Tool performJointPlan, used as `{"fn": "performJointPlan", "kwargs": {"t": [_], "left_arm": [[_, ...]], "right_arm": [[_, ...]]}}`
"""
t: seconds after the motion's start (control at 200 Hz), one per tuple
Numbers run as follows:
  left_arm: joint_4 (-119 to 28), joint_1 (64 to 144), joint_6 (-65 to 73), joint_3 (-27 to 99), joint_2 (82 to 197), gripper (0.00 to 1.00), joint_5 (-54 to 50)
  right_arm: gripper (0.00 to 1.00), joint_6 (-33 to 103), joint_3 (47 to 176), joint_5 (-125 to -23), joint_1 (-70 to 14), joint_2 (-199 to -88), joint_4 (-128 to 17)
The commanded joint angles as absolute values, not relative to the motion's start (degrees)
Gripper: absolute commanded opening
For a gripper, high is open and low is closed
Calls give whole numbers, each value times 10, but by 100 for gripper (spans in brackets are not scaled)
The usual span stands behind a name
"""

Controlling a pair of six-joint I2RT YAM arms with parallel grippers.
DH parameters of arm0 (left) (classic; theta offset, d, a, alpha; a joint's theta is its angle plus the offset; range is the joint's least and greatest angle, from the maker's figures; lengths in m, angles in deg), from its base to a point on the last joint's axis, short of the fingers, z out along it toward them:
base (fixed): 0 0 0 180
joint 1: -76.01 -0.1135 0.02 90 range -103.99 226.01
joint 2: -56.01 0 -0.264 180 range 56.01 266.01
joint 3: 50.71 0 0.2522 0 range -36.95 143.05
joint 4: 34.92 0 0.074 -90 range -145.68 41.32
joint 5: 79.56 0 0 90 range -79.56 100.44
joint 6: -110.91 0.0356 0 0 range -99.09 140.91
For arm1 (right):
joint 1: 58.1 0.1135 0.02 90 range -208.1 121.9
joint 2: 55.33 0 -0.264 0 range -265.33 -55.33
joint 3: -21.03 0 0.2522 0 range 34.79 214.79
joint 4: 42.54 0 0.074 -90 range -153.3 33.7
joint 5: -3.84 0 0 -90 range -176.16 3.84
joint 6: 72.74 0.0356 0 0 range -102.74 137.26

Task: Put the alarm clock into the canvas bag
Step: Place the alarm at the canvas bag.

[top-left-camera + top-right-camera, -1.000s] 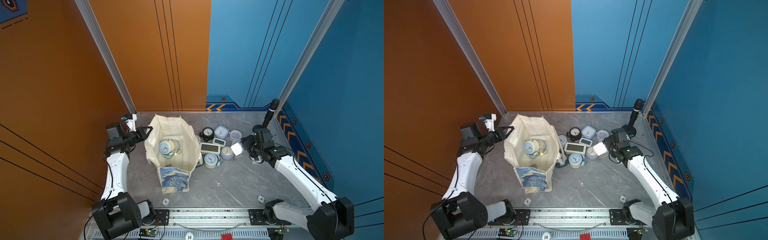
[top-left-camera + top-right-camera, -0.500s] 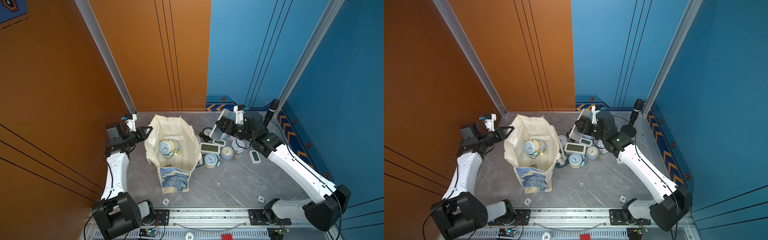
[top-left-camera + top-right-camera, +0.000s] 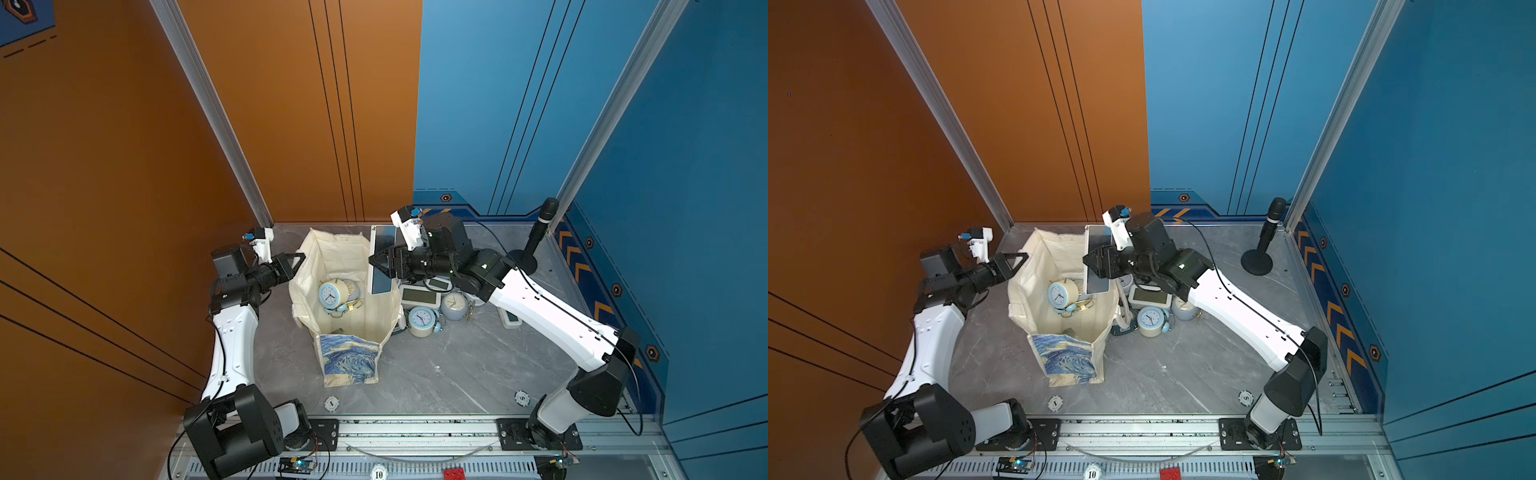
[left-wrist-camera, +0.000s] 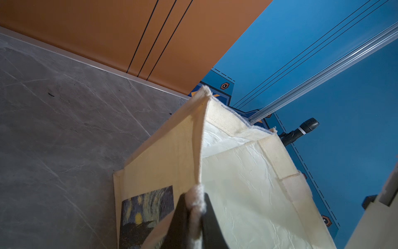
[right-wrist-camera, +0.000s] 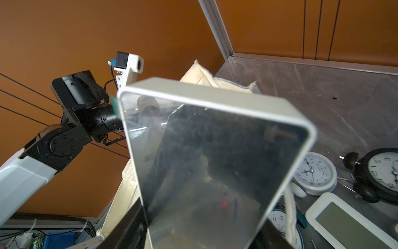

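Where alarm clock (image 5: 215, 161) looms, canvas bag (image 5: 204, 75) hides.

Overall: You have bright, even overhead light in both top views; the grey table (image 3: 457, 374) shows a pale sheen and no harsh glare.
Shadows: Soft and short; a faint one lies under the right arm (image 3: 544, 313).
Top-view sharpness: Crisp at centre; wall lines splay toward your frame corners.
Left wrist: Dimmer. The canvas bag (image 4: 241, 189) lining glows pale, its printed face is shaded, and the left gripper (image 4: 193, 215) is a dark, unfocused mass.
Right wrist: The alarm clock (image 5: 215, 163) mirror face is close and blurred, with smeared reflections; the white round clock (image 5: 313, 172) behind is sharper.
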State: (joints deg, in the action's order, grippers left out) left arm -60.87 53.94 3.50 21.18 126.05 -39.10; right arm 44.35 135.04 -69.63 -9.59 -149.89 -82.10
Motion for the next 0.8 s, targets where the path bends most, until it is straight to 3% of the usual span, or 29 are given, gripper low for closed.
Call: {"fn": "performJointPlan", "kwargs": {"t": [0.0, 0.395, 0.791], "left_arm": [[-601, 541, 39, 203, 1250, 0, -394], [-600, 541, 39, 203, 1251, 0, -393], [-600, 541, 39, 203, 1251, 0, -393]], "right_arm": [[38, 404, 1419, -697, -74, -1537, -879], [38, 405, 1558, -760, -12, -1691, -989], [37, 455, 1620, -804, -5, -1813, -1049]]}}
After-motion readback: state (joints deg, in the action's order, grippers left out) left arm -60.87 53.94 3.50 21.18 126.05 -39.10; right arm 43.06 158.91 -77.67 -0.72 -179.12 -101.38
